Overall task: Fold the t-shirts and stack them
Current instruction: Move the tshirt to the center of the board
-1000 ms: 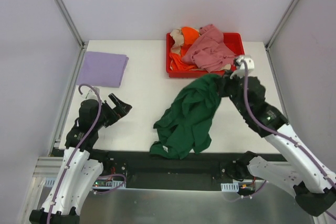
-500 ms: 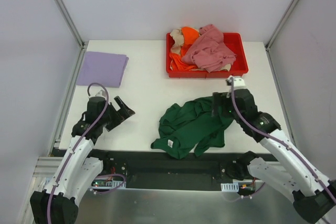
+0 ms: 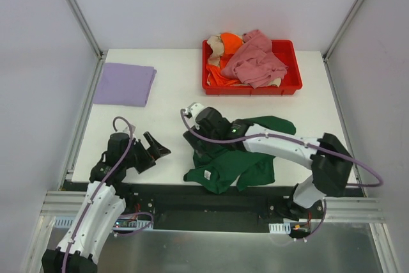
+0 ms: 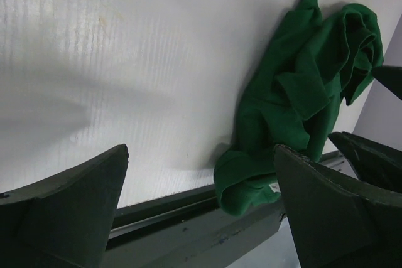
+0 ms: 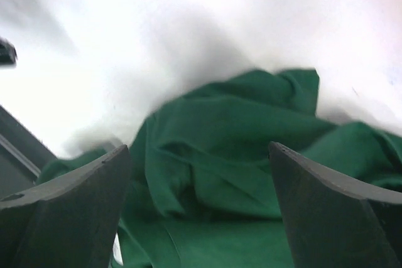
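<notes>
The dark green t-shirt (image 3: pixel 227 172), which a second ago hung lifted from the right arm close to the red tray (image 3: pixel 255 91), now lies in a crumpled heap on the counter (image 3: pixel 172 94) at its near middle. The right fingers (image 5: pixel 69 211) have let it go and swung across to its left end, spread wide just above the cloth and gripping nothing. The left fingers (image 4: pixel 63 211) stay wide and empty at the near left, and the lavender t-shirt (image 3: pixel 124 84) lies folded at the far left as before.

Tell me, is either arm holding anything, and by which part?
Nothing is held. Both end effectors stand open: the right end effector over the dark green t-shirt, the left end effector apart from it.
</notes>
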`<state>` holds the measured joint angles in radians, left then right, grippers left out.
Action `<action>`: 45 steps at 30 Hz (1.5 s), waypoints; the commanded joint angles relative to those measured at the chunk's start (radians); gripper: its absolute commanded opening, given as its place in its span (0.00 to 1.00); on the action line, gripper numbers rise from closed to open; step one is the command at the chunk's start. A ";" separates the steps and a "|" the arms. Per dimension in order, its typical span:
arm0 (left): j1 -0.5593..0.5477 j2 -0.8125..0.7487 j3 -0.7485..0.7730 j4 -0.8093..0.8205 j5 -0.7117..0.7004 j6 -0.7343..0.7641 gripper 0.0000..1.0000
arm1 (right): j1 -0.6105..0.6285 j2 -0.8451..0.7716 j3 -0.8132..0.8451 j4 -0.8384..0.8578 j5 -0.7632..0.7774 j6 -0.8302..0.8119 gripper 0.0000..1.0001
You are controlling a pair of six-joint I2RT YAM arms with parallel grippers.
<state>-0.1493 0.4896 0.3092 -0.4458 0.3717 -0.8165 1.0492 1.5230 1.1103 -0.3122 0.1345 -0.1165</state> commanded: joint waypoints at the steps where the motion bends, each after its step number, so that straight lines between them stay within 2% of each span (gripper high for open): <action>1: 0.002 -0.026 -0.036 0.021 0.064 -0.032 0.99 | 0.046 0.136 0.149 -0.024 0.077 -0.038 0.87; 4: 0.002 -0.005 -0.042 0.021 0.075 -0.033 0.99 | 0.057 0.216 0.204 -0.088 0.082 -0.025 0.72; 10: 0.001 0.017 -0.028 0.024 0.088 -0.033 0.99 | 0.058 0.218 0.148 -0.065 0.070 0.001 0.60; 13: -0.004 0.007 -0.019 0.024 0.082 -0.036 0.99 | 0.058 0.221 0.135 -0.062 0.070 0.011 0.44; 16: -0.018 0.018 -0.018 0.032 0.084 -0.042 0.99 | 0.058 0.229 0.144 -0.062 0.077 0.006 0.36; 18: -0.033 0.027 -0.019 0.035 0.085 -0.047 0.99 | 0.057 0.233 0.154 -0.068 0.080 0.014 0.24; 21: -0.073 0.040 -0.025 0.059 0.090 -0.076 0.99 | 0.054 0.212 0.151 -0.061 0.083 0.032 0.07; 23: -0.136 0.053 -0.038 0.103 0.087 -0.108 0.99 | 0.051 0.168 0.134 -0.057 0.131 0.052 0.01; 26: -0.214 0.087 -0.050 0.150 0.084 -0.154 0.98 | 0.020 0.044 0.076 -0.056 0.258 0.103 0.01; 30: -0.288 0.101 -0.094 0.258 0.098 -0.236 0.88 | -0.096 -0.159 -0.062 -0.057 0.382 0.205 0.01; 35: -0.397 0.128 -0.122 0.330 0.043 -0.306 0.86 | -0.270 -0.441 -0.259 -0.061 0.409 0.248 0.01; 39: -0.484 0.203 -0.142 0.500 0.010 -0.365 0.85 | -0.336 -0.622 -0.363 -0.064 0.428 0.248 0.01; 43: -0.556 0.332 -0.104 0.579 -0.022 -0.371 0.68 | -0.371 -0.744 -0.415 -0.076 0.422 0.253 0.01; 45: -0.582 0.404 -0.069 0.605 -0.030 -0.359 0.53 | -0.380 -0.770 -0.423 -0.077 0.413 0.248 0.01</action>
<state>-0.6899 0.7975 0.1810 0.0303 0.3859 -1.1622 0.6884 0.8101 0.6994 -0.3912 0.5293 0.1165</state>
